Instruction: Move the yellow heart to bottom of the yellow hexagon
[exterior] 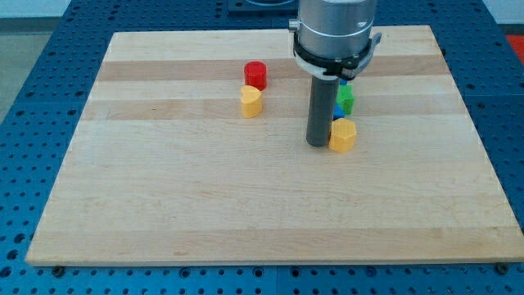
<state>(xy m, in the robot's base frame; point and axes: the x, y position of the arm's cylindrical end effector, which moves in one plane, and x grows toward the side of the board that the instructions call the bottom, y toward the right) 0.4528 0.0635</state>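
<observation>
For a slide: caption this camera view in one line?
My tip rests beside the yellow hexagon; the yellow heart sits apart at the view's left.

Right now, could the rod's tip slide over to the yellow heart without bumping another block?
Probably yes. My tip sits just left of the yellow hexagon; the yellow heart lies up and to the view's left, with bare board between. The red cylinder stands just beyond the heart.
</observation>
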